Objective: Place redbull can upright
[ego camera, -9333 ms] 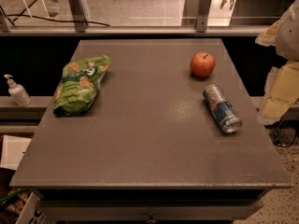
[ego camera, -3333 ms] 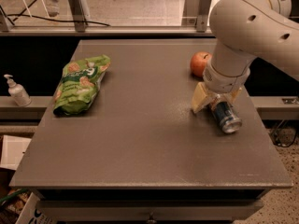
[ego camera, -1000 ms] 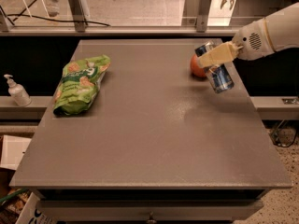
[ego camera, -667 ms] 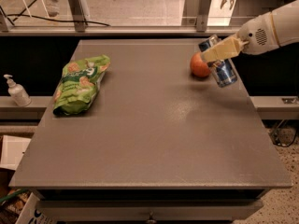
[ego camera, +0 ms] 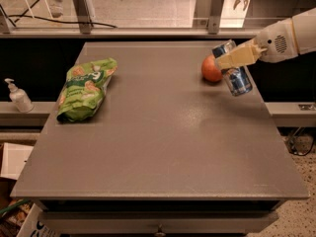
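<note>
The redbull can (ego camera: 238, 81) is tilted, neither upright nor lying flat. Its long axis runs from upper left to lower right in the camera view, closer to standing than to lying. One silver end points up and leans over toward the apple (ego camera: 211, 69). The other end points down and away from the apple, toward the right edge of the surface (ego camera: 163, 147).

The can sits just right of the apple, so close that the two overlap in the view. Whether they touch cannot be told. It appears to be held off the surface rather than resting on it, though its lower end is too close to the surface to be sure.

The can is slim, with a blue and silver body and a pale rim at the top. Its markings are too blurred to read.

The claw (ego camera: 226, 60) is just right of the apple and is clenched around the can's upper half. One cream finger (ego camera: 239, 58) lies across the front of the can and hides a band of it. The opposite finger is hidden behind the can. The white arm (ego camera: 286, 36) comes in from the right of the apple and is cut off at the picture's edge.

Far left of the apple, a green chip bag (ego camera: 84, 88) lies flat on the surface. Further left again, off the surface, stands a soap bottle (ego camera: 19, 97).
</note>
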Robot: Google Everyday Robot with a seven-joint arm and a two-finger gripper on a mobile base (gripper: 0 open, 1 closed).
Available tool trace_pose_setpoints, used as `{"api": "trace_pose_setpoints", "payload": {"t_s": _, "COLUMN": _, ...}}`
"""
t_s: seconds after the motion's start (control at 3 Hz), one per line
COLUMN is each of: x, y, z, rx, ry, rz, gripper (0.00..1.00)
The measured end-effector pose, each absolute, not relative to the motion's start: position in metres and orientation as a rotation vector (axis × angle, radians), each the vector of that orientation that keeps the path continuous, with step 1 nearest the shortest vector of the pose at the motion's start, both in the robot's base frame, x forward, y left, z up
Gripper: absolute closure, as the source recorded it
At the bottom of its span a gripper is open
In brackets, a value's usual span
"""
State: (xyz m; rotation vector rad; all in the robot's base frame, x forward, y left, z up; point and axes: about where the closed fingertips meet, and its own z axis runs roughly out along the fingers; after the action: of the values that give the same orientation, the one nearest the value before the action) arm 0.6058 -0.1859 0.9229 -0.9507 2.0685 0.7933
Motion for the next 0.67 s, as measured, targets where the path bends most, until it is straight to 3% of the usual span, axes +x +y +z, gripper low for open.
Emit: {"api": "trace_pose_setpoints", "payload": {"t_s": 0.67, "x": 0.580, "y": -0.187, "z": 0.908, "rx": -0.945, "ry": 1.919, "rz": 1.005, "gripper": 1.00}}
